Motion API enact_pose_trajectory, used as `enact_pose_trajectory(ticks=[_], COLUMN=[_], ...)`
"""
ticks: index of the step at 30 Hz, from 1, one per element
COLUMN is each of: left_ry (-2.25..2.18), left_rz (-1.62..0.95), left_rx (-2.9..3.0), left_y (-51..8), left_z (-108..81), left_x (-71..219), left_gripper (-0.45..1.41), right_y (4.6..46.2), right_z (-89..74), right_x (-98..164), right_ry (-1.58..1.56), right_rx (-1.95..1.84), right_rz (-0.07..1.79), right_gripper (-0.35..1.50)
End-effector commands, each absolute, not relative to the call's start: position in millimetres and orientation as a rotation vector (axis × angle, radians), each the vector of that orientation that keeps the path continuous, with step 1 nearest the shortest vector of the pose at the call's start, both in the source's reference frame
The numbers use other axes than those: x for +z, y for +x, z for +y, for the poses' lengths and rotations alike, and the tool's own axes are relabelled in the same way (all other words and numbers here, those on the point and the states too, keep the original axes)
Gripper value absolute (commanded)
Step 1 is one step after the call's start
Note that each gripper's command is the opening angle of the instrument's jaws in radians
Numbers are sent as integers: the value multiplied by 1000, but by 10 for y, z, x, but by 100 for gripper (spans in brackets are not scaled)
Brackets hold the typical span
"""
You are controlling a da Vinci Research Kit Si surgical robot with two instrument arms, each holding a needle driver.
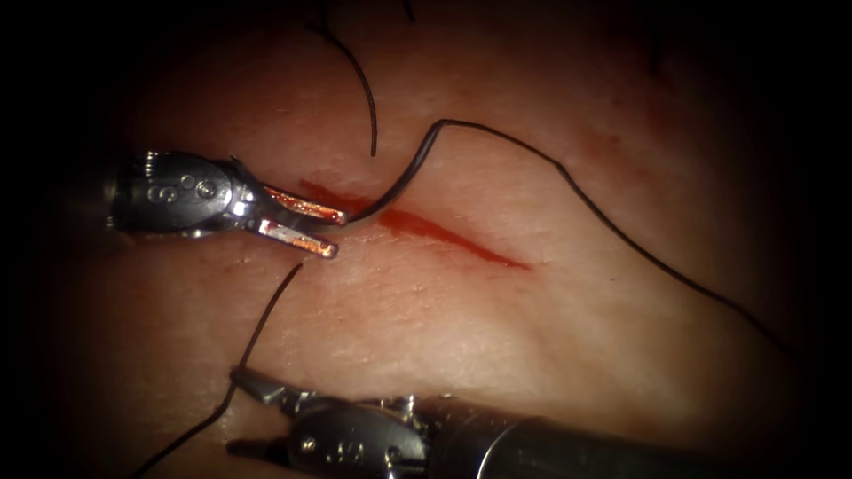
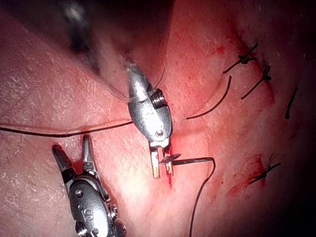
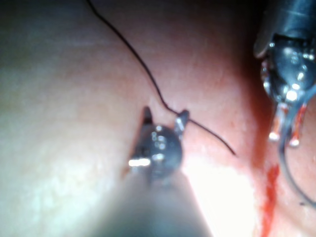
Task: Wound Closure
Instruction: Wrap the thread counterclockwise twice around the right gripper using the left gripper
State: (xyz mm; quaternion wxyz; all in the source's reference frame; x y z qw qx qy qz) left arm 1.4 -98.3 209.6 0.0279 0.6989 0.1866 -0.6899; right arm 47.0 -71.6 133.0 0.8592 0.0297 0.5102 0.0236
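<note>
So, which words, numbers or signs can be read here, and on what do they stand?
Stamped marks on the left gripper, on its body: too blurred to read.
Stamped marks on the right gripper, likewise: too blurred to read.
Both are open, holding nothing; the needle lies at the cut.

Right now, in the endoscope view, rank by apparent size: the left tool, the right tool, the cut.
1. Right tool, though nearness to the camera inflates it.
2. Left tool.
3. The cut.
</note>
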Motion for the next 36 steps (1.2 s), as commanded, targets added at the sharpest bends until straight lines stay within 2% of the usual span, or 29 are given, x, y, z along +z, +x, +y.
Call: enact_pose_trajectory(ticks=[1, 17, 36], left_ry=[2156, 2201, 2183], left_rz=[576, 509, 466], left_rx=[-2138, -2195, -2295], left_y=[2, -123, -205], left_z=[-989, -935, -901], left_x=[2103, 2139, 2265], left_gripper=[-45, -45, -45], right_y=[472, 453, 451], right_z=[-720, -728, -730], right_x=[1334, 1329, 1338], right_ry=[71, 76, 72], right_rx=[64, 81, 85], right_rz=[1068, 1063, 1063], right_gripper=[128, 131, 128])
